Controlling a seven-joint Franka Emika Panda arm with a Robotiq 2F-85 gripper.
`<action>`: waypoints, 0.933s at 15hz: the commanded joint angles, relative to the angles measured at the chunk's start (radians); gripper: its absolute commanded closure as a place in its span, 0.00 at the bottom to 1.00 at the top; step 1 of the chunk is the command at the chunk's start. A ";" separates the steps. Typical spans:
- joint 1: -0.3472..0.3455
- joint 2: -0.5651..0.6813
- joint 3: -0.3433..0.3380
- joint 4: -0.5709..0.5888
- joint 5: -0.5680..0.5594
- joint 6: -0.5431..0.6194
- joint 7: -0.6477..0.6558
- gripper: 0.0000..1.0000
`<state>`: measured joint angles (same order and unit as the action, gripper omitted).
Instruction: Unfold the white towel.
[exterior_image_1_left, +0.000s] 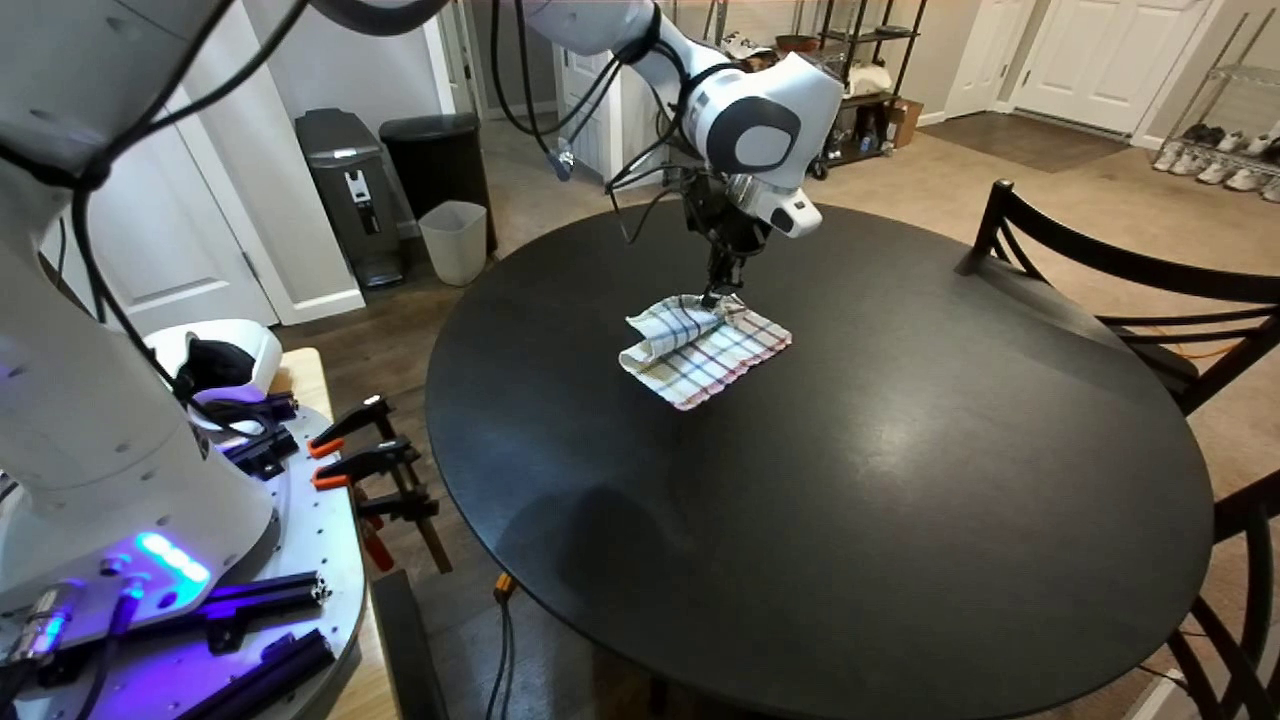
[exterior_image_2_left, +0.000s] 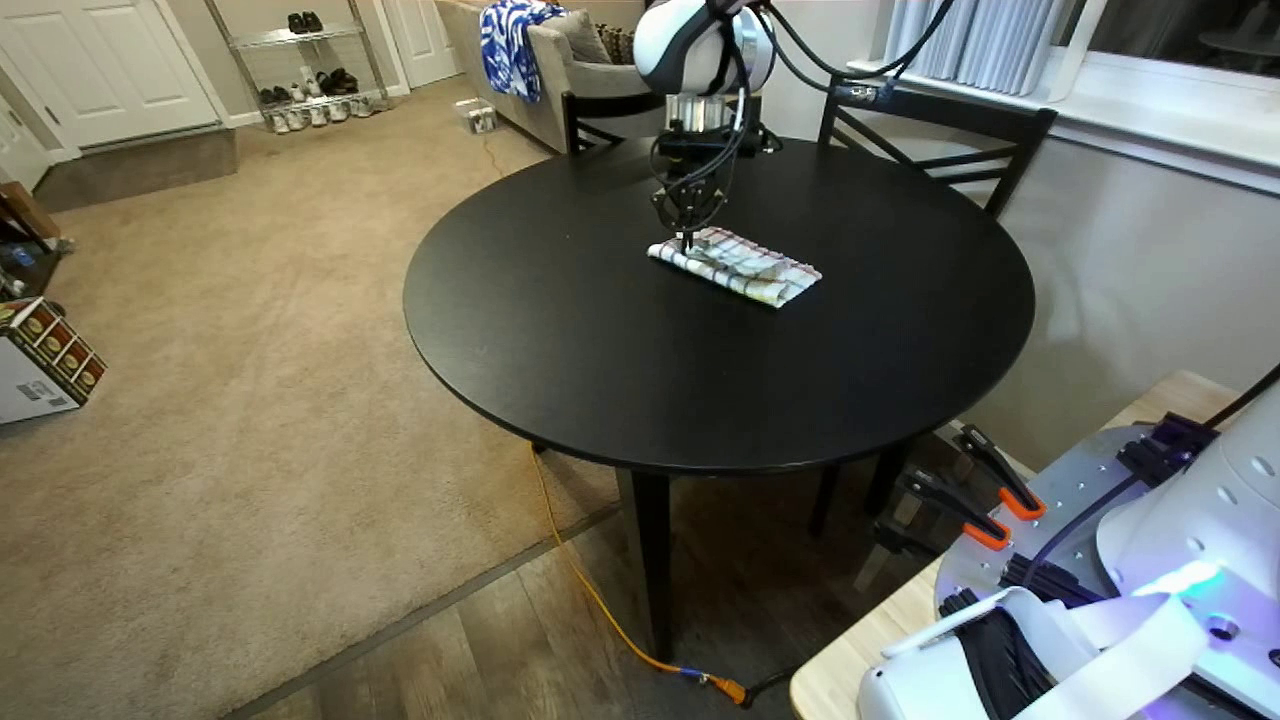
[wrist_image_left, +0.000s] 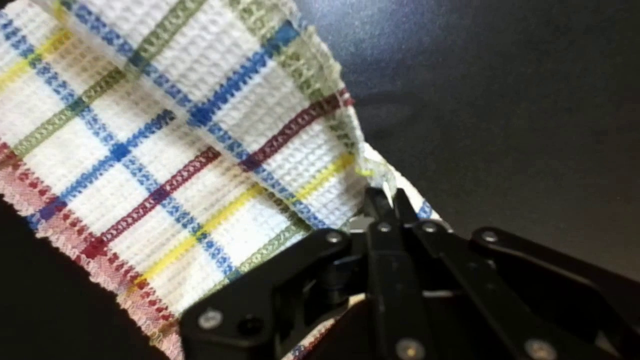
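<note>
The white towel (exterior_image_1_left: 705, 362) lies on the round black table, with blue, red, yellow and green checked stripes. It also shows in an exterior view (exterior_image_2_left: 758, 270) and the wrist view (wrist_image_left: 165, 190). Part of it is folded over, and the folded flap is curled and raised at one end. My gripper (exterior_image_1_left: 711, 298) points down at the towel's edge, and it also shows in an exterior view (exterior_image_2_left: 687, 241). In the wrist view the gripper's fingertips (wrist_image_left: 389, 196) are nearly together with a bit of the flap's edge pinched between them. The gripper hides the towel's near corner in that view.
The round black table (exterior_image_1_left: 900, 480) carries the towel. Black chairs (exterior_image_1_left: 1130, 260) stand at its edge, and another chair (exterior_image_2_left: 940, 130) shows in an exterior view. Black clamps with orange pads (exterior_image_1_left: 375, 450) and a white headset (exterior_image_1_left: 225, 360) are by the robot base.
</note>
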<state>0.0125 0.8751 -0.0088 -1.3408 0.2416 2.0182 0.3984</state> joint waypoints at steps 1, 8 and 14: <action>0.010 -0.044 0.013 -0.088 0.008 0.059 -0.038 0.99; 0.014 -0.084 0.049 -0.168 -0.001 0.131 -0.170 0.99; 0.008 -0.145 0.067 -0.260 0.001 0.182 -0.285 0.99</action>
<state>0.0399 0.8022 0.0366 -1.4979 0.2415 2.1598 0.1865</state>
